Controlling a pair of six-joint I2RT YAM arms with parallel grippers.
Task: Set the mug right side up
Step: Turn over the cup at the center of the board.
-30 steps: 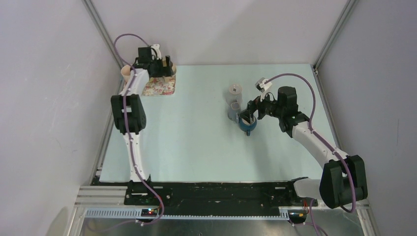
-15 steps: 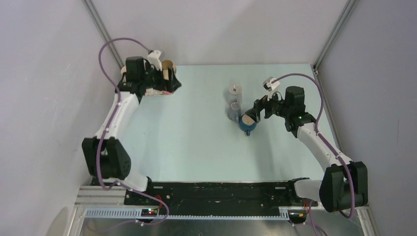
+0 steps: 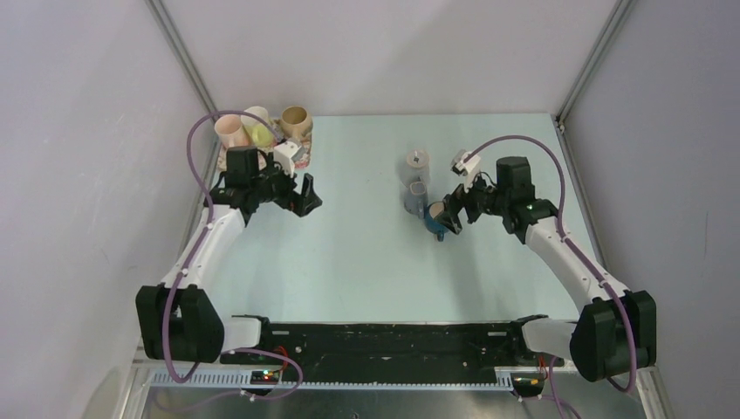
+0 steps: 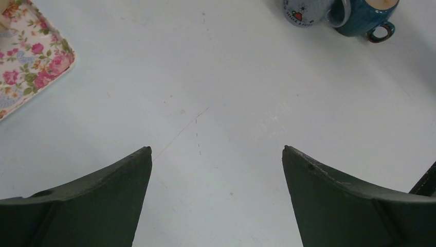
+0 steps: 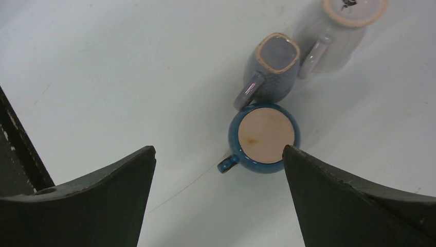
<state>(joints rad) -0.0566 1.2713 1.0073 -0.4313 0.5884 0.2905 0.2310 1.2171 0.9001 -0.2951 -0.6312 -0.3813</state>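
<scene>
- Since the blue mug (image 3: pixel 433 216) stands base-up on the table (image 3: pixel 366 253), right of centre, the top view suggests you are on the approach. The right gripper (image 3: pixel 451 212) hangs just beside it, spread wide and empty. Keep the left gripper (image 3: pixel 307 196), also wide and empty, parked well apart on the left side.
- At the back left, three cups (image 3: pixel 260 127) stand on a floral tray (image 3: pixel 299 157). Their mouths face up, but I cannot tell from here whether anything is in them.
- From the left wrist, the left gripper (image 4: pixel 217 149) gapes over bare table. The floral tray (image 4: pixel 25 67) is at the far left, and the blue mug (image 4: pixel 362 18) is far off beside a grey mug with a heart mark (image 4: pixel 301 10).
- From the right wrist, the right gripper (image 5: pixel 218 149) is wide open, with the blue mug (image 5: pixel 265 136) ahead and nearer the right-hand finger, so centre it first.
- Its flat tan base faces you, so nothing can be seen inside. Its handle points away from the neighbours.
- The grey-blue mug (image 5: pixel 275 64) has its handle touching, or very nearly touching, the blue one. The pale mug (image 5: pixel 349 20) stands just behind and also looks bottom-up.
- My advice: close on the two flanks clear of that handle, then lift well off the table before you roll the wrist.
</scene>
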